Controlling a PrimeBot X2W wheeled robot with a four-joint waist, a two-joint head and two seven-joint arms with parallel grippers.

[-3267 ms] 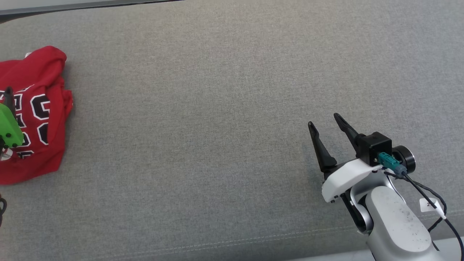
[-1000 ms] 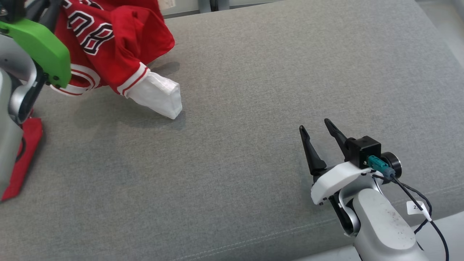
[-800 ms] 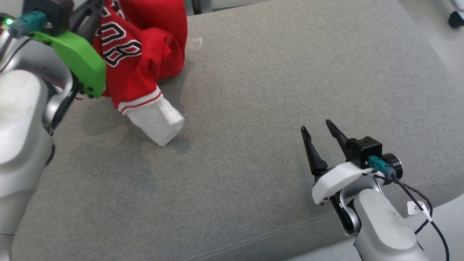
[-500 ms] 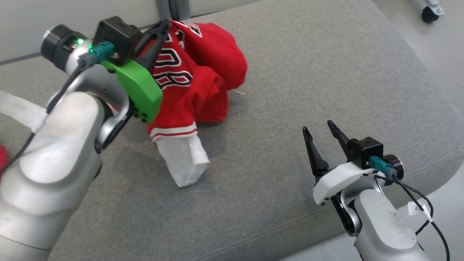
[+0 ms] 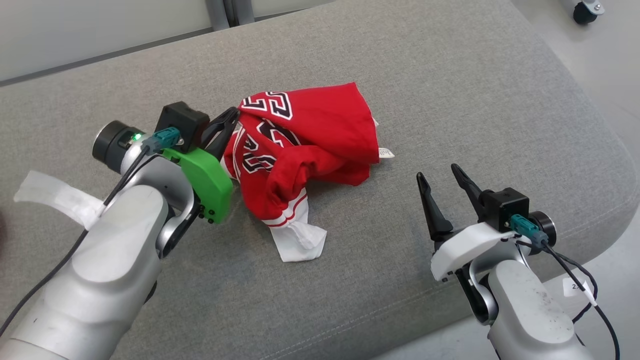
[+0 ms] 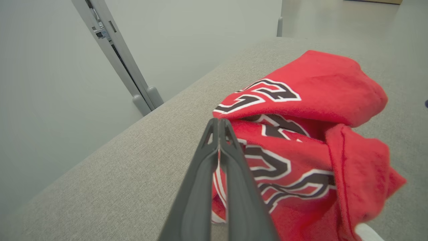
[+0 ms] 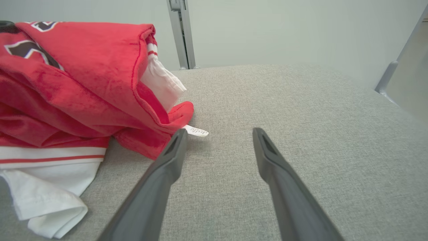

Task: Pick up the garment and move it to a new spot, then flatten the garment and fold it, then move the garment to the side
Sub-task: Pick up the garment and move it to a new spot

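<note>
The garment (image 5: 310, 145) is a red jersey with black-and-white lettering and a white lining, bunched in a heap on the grey cushion (image 5: 450, 90). My left gripper (image 5: 231, 116) is shut on the heap's upper left edge; in the left wrist view the two fingers (image 6: 219, 157) press together with a strip of the garment (image 6: 301, 140) between them. My right gripper (image 5: 439, 175) stands open to the right of the heap, clear of it. In the right wrist view the garment (image 7: 73, 87) lies left of the spread right gripper (image 7: 219, 134), its small white tag (image 7: 197, 131) near the left fingertip.
The cushion's rounded right corner and front edge are close to my right arm, with pale floor (image 5: 595, 55) beyond. A grey wall and a door frame (image 6: 117, 57) stand behind the cushion. White tape (image 5: 55, 197) sticks out from the cable beside my left forearm.
My left gripper carried the garment rightward across the cushion and lowered it; the heap now rests on the fabric instead of hanging. The head camera swung with the move. The right gripper stayed open.
</note>
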